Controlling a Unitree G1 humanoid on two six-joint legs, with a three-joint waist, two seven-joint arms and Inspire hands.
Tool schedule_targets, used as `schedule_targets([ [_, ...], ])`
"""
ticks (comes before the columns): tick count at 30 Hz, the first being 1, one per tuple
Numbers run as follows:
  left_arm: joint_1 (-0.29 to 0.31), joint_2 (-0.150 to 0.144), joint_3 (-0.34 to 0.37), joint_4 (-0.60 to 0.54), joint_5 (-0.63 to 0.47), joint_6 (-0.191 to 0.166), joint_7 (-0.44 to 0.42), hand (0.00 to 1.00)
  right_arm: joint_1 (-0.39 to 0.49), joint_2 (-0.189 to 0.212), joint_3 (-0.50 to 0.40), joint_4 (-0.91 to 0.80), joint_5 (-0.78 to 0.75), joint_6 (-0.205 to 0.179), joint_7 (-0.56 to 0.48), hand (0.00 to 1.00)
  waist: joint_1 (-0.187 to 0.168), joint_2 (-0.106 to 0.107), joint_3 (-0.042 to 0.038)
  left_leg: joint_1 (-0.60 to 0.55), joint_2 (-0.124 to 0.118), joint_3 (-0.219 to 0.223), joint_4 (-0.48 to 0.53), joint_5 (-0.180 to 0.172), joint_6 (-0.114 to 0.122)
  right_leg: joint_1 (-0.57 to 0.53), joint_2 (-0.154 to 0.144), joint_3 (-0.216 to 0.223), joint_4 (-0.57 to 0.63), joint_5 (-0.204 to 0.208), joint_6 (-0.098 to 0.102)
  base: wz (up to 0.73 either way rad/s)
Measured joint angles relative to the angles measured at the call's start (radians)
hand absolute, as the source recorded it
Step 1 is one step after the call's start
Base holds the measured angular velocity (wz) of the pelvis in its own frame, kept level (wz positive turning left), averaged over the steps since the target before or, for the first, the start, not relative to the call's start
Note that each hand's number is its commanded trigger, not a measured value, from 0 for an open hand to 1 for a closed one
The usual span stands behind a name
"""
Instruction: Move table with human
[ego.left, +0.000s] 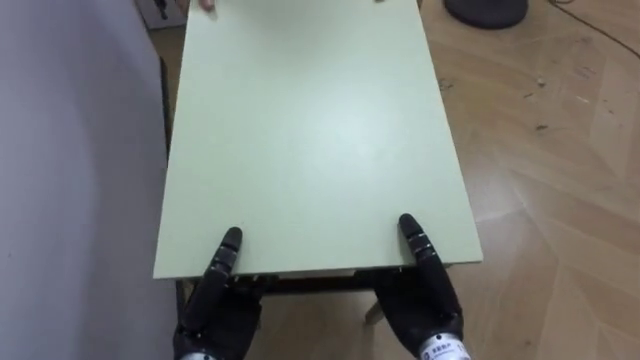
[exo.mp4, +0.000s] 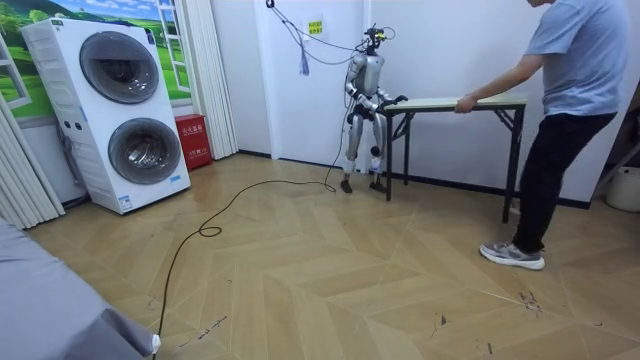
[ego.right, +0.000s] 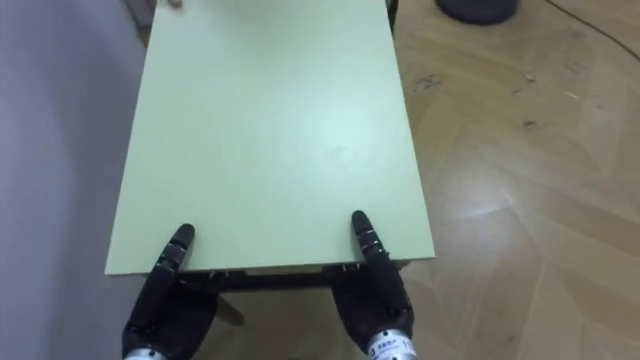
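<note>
Table (ego.left: 310, 130) stood lengthwise ahead of the robot, with the near short edge right at its hands. Left hand (ego.left: 215, 305) was at the near-left corner and right hand (ego.left: 430, 305) at the near-right, well apart. Each thumb lay flat on the top and the rest went under the edge, so I couldn't tell whether they were clamped.

A person (exo.mp4: 575, 60) stood at the far end with a hand (exo.mp4: 465, 104) on that edge.

Edges: the left long edge ran just beside the wall (ego.left: 70, 150), with only a thin gap. The right long edge faced the open wood floor (exo.mp4: 330, 270).

Around it: a dark round base (ego.left: 485, 12) sat on the floor near the far-right corner. A white bucket (exo.mp4: 625, 190) stood by the wall behind the person. A stacked washer pair (exo.mp4: 120, 110), a red box (exo.mp4: 193, 140) and a curtain (exo.mp4: 205, 70) were well off at the room view's left. A grey cloth-covered thing (exo.mp4: 50, 310) sat at the room view's lower left, also well apart from the table.
</note>
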Motion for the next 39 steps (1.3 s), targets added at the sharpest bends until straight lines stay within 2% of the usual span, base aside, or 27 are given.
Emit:
schedule_targets([
  [1,-0.006,0.0,-0.001,0.0,0.0,0.0,0.004,1.0,-0.004,0.001,-0.003,0.0,0.003,0.001,-0.001,1.0,0.008,-0.004,-0.002,0.009,-0.007,-0.001,-0.041,0.027,-0.036,-0.011,-0.005,-0.006,-0.003,0.002,-0.002,0.49],
  [2,-0.007,-0.012,0.011,0.001,0.0,-0.001,0.002,1.0,-0.016,0.0,-0.008,-0.001,-0.001,0.008,-0.007,1.0,0.01,-0.011,-0.0002,0.005,0.016,0.061,-0.016,-0.007,-0.069,-0.014,-0.04,-0.064,-0.022,0.016,0.009,0.17],
  [3,0.01,-0.027,0.025,0.003,-0.001,-0.003,-0.006,1.0,-0.021,0.005,-0.009,-0.001,-0.009,0.021,-0.022,1.0,0.012,-0.004,0.0005,0.018,0.07,0.168,0.128,-0.136,-0.007,0.008,-0.052,-0.126,-0.032,0.025,0.025,0.14],
  [4,0.018,-0.031,0.028,0.003,-0.002,-0.004,-0.009,1.0,-0.022,0.005,-0.007,-0.001,-0.01,0.028,-0.027,1.0,0.014,0.003,0.0016,0.029,0.098,0.19,0.192,-0.199,-0.007,0.015,-0.051,-0.132,-0.024,0.022,0.031,0.13],
  [5,0.023,-0.033,0.026,0.007,-0.007,-0.001,-0.009,1.0,-0.022,-0.001,-0.007,-0.001,-0.009,0.035,-0.034,1.0,0.02,0.024,0.0027,0.035,0.128,0.183,0.265,-0.265,-0.017,0.014,-0.05,-0.132,0.028,-0.003,0.047,0.29],
  [6,0.022,-0.034,0.026,0.008,-0.003,0.007,-0.001,1.0,-0.022,-0.008,-0.009,-0.001,-0.012,0.04,-0.043,1.0,0.012,0.028,0.0047,0.039,0.114,0.169,0.258,-0.27,-0.004,0.008,-0.049,-0.12,0.067,-0.022,0.056,0.55],
  [7,0.021,-0.043,0.029,0.007,0.0,0.009,0.004,1.0,-0.021,-0.007,-0.011,-0.005,-0.016,0.04,-0.045,1.0,-0.003,0.028,0.0043,0.041,0.091,0.153,0.231,-0.255,0.004,0.0,-0.057,-0.087,0.072,-0.022,0.059,0.55],
  [8,0.021,-0.046,0.029,0.007,0.0,0.009,0.005,1.0,-0.021,-0.007,-0.013,-0.006,-0.019,0.04,-0.046,1.0,-0.007,0.027,0.0039,0.043,0.082,0.151,0.217,-0.246,0.007,-0.006,-0.06,-0.068,0.073,-0.022,0.06,0.44],
  [9,0.021,-0.05,0.03,0.007,0.001,0.009,0.006,1.0,-0.021,-0.008,-0.021,-0.006,-0.028,0.043,-0.047,1.0,-0.01,0.027,0.0038,0.047,0.067,0.148,0.191,-0.231,0.01,-0.007,-0.064,-0.055,0.071,-0.017,0.071,0.18],
  [11,0.023,-0.052,0.026,0.007,0.005,0.009,0.013,1.0,-0.02,-0.009,-0.024,-0.006,-0.034,0.044,-0.049,1.0,-0.008,0.028,0.0035,0.056,0.053,0.148,0.174,-0.225,0.011,-0.006,-0.068,-0.053,0.075,-0.011,0.079,0.11],
  [16,0.022,-0.063,0.025,0.017,0.007,0.01,0.035,1.0,-0.016,-0.007,-0.029,-0.006,-0.044,0.044,-0.07,1.0,-0.02,0.028,0.0035,0.074,0.05,0.144,0.165,-0.223,0.013,-0.008,-0.085,-0.049,0.126,-0.01,0.079,0.11],
  [19,0.024,-0.069,0.021,0.039,0.011,0.011,0.035,1.0,0.002,-0.006,-0.032,-0.006,-0.058,0.044,-0.077,1.0,-0.033,0.026,0.003,0.091,0.039,0.144,0.159,-0.227,0.019,-0.009,-0.098,-0.028,0.171,-0.01,0.078,0.14],
  [22,0.016,-0.071,0.005,0.076,0.011,0.011,0.027,1.0,0.023,-0.008,-0.036,-0.006,-0.057,0.044,-0.079,1.0,-0.031,0.028,0.0035,0.114,0.036,0.13,0.149,-0.234,0.029,-0.054,-0.115,0.056,0.291,-0.007,0.071,0.09],
  [23,0.011,-0.072,0.005,0.092,0.012,0.011,0.024,1.0,0.033,-0.005,-0.038,-0.006,-0.059,0.045,-0.08,1.0,-0.037,0.032,0.004,0.121,0.037,0.108,0.147,-0.235,0.031,-0.074,-0.107,0.099,0.292,-0.025,0.053,0.23],
  [24,0.007,-0.072,0.005,0.099,0.013,0.01,0.023,1.0,0.035,-0.003,-0.038,-0.006,-0.062,0.046,-0.082,1.0,-0.047,0.032,0.0044,0.121,0.034,0.099,0.145,-0.235,0.031,-0.102,-0.095,0.124,0.223,-0.033,0.046,0.27],
  [25,0.007,-0.071,0.004,0.101,0.013,0.011,0.024,1.0,0.037,-0.003,-0.039,-0.006,-0.064,0.047,-0.082,1.0,-0.053,0.031,0.0041,0.121,0.029,0.099,0.146,-0.236,0.031,-0.118,-0.09,0.127,0.184,-0.025,0.048,0.44],
  [26,0.001,-0.076,-0.002,0.118,0.013,0.014,0.023,1.0,0.047,-0.002,-0.049,-0.004,-0.07,0.047,-0.083,1.0,-0.075,0.038,0.0025,0.128,0.019,0.089,0.147,-0.237,0.033,-0.129,-0.084,0.14,0.173,0.01,0.066,0.36],
  [27,0.001,-0.076,-0.002,0.127,0.014,0.018,0.021,1.0,0.053,-0.002,-0.053,-0.002,-0.074,0.048,-0.083,1.0,-0.074,0.038,0.0005,0.141,0.016,0.096,0.134,-0.236,0.033,-0.118,-0.085,0.138,0.162,0.01,0.068,0.24],
  [33,0.003,-0.075,0.012,0.185,0.044,0.019,-0.04,1.0,0.051,0.015,-0.055,0.054,-0.091,0.048,-0.051,1.0,-0.074,0.03,0.0018,0.185,0.016,0.1,0.083,-0.231,0.031,-0.06,-0.065,0.141,0.082,0.048,0.072,-0.02],
  [37,0.004,-0.075,0.026,0.217,0.062,0.021,-0.08,1.0,0.052,0.03,-0.057,0.095,-0.085,0.056,-0.024,1.0,-0.066,0.01,-0.0021,0.22,0.017,0.103,0.047,-0.225,0.027,-0.021,-0.053,0.143,0.031,0.073,0.072,-0.05],
  [39,0.005,-0.075,0.029,0.229,0.081,0.021,-0.089,1.0,0.051,0.033,-0.063,0.111,-0.085,0.063,-0.015,1.0,-0.054,0.006,-0.0059,0.227,0.017,0.103,0.036,-0.224,0.026,-0.015,-0.047,0.156,0.017,0.082,0.071,-0.11],
])
